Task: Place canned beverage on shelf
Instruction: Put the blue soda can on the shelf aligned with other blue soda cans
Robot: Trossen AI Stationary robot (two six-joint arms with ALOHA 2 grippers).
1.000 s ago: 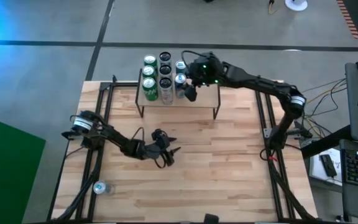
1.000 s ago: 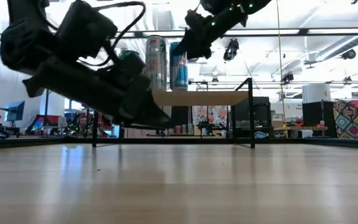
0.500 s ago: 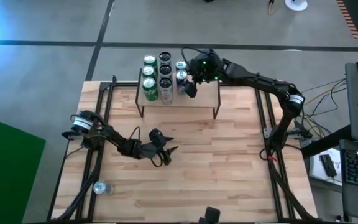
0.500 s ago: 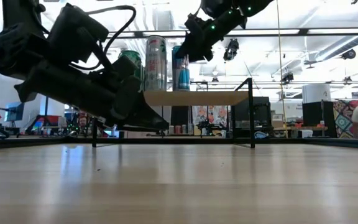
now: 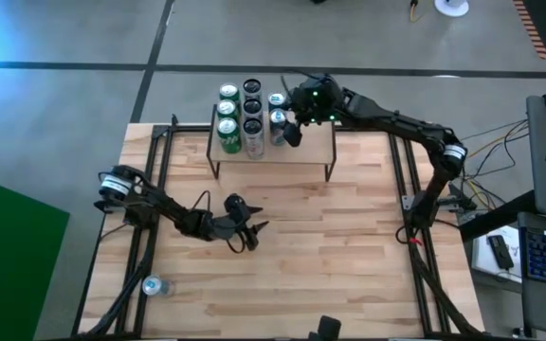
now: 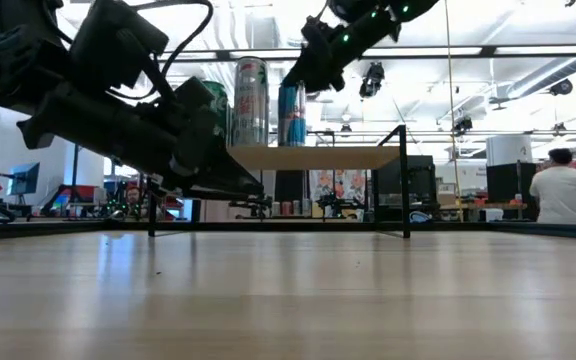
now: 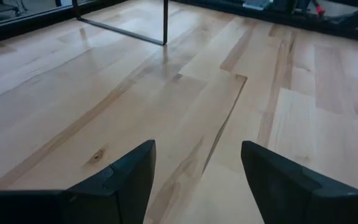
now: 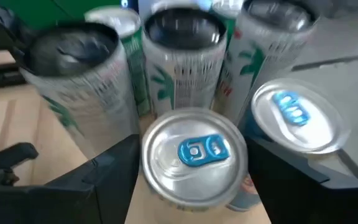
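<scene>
Right gripper [image 8: 194, 180], at the shelf's [image 5: 301, 152] twelve o'clock, straddled the blue-tabbed can [image 8: 194, 155], fingers loosened; a straight lift seemed wisest.

Eight upright aluminium drink cans [image 5: 252, 126] are standing on one wood-topped, wire-legged shelf [image 5: 306, 147]; one more silvery can [image 5: 154, 286] is standing on tabletop.

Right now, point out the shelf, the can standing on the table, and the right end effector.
shelf [image 5: 306, 150]: high view, bare plank top.
table can [image 5: 154, 286]: high view, its side.
right end effector [image 5: 289, 132]: high view, between fingertips.
</scene>
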